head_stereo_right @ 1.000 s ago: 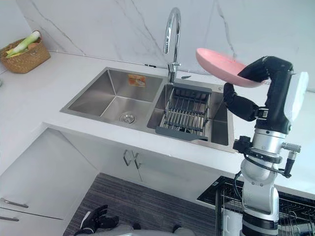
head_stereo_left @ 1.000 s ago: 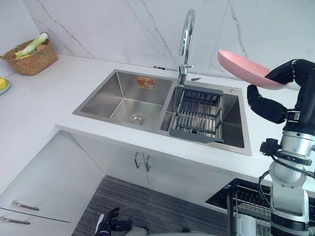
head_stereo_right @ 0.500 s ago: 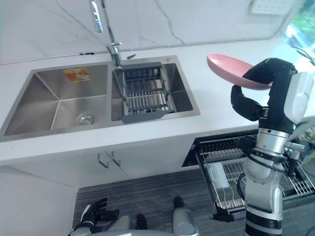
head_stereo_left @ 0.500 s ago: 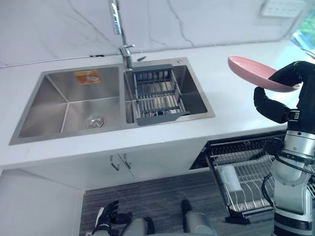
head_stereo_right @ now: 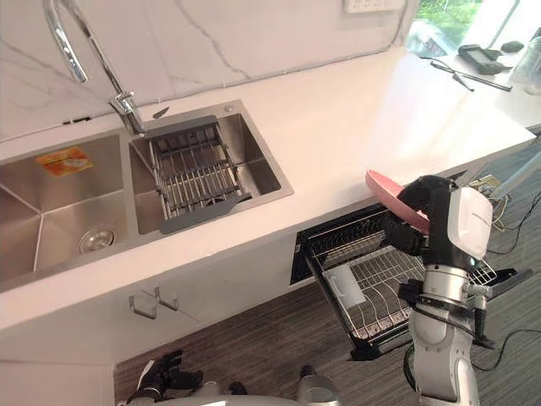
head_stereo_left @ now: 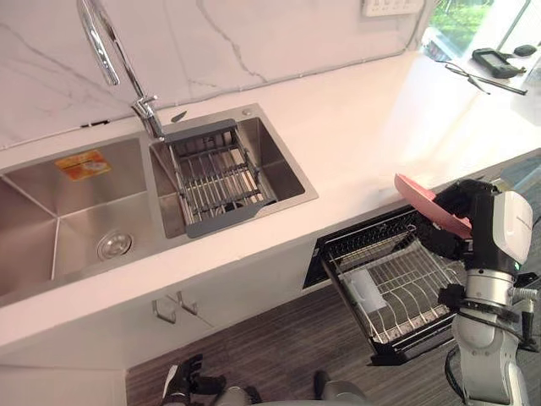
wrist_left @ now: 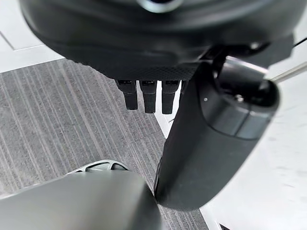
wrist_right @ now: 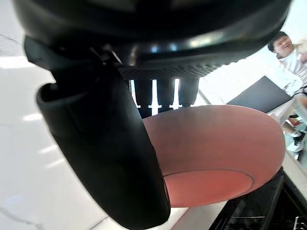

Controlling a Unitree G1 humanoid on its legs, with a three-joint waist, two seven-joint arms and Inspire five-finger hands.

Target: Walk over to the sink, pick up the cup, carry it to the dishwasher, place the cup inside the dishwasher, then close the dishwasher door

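- Counter (head_stereo_left: 363,127): white, smooth, glossy slab; wall behind has a marble look w/ faint grey veining.
- Floor (head_stereo_left: 287,347): dark grey planks w/ fine stripes.
- Sink (head_stereo_left: 34,211): brushed steel, two rectangular basins set into the counter.
- Dishwasher rack (head_stereo_left: 397,288): thin wire grid in a black frame, standing out from under the counter edge.
- Drainer (head_stereo_left: 215,178): grey frame w/ metal bars, sitting in the basin nearer the dishwasher.
- Tap (head_stereo_left: 97,42): chrome, tall curved neck.
- Pink dish (head_stereo_left: 427,203): shallow, round, matt; held tilted in the air above the rack.
- Right hand (head_stereo_left: 461,203): thumb (wrist_right: 105,153) and fingers clamp the dish's rim.
- Left hand (head_stereo_left: 186,381): low over the floor, fingers (wrist_left: 146,98) relaxed, holding nothing.
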